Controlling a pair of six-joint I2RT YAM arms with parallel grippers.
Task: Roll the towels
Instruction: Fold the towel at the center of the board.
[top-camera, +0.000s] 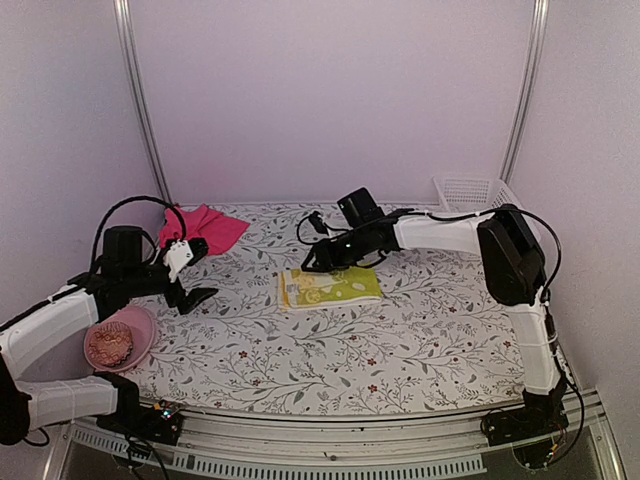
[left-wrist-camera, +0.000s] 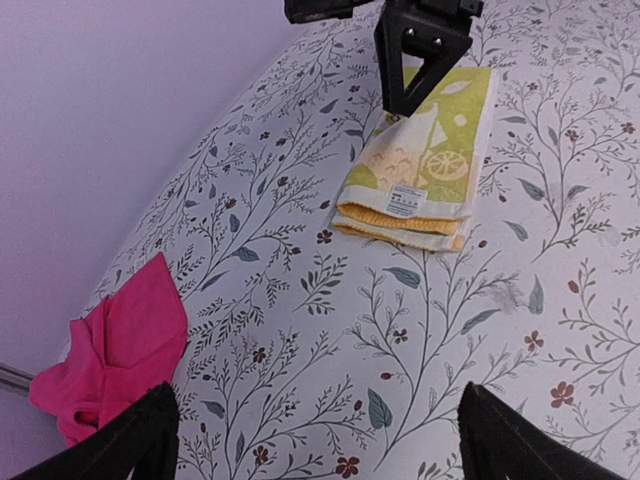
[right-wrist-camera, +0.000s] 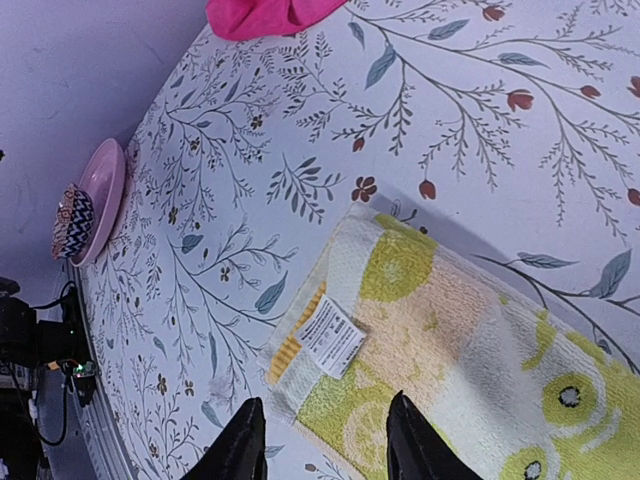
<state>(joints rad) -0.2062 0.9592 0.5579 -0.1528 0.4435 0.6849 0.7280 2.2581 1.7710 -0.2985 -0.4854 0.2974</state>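
Yellow-green towel (top-camera: 330, 288): laid folded flat at mid-worktop (top-camera: 400, 350); not rolled.
Pink towel (top-camera: 205, 228): crumpled at the far left.
Right gripper (right-wrist-camera: 325, 445): poised over the yellow-green towel's labelled end, fingers apart, nothing clamped.
Left gripper (left-wrist-camera: 320, 450): spread wide, empty.
Step judged: towel 1 of 2, roll not begun.
Next move: 1 edge must be pinched and turned over evenly.

**Table layout: positions as found**

The central towel (top-camera: 330, 288) lies on the table (top-camera: 420, 345) at mid-width. The right gripper (top-camera: 312, 266) stands over its far left edge. The rear-left towel (top-camera: 205, 228) lies at the far left corner, well apart from the central towel. The left gripper (top-camera: 190, 298) hangs between that towel and the bowl (top-camera: 146, 325). The bowl sits at the near left edge with an item (top-camera: 108, 345) in it. A basket (top-camera: 470, 192) stands at the far right corner.
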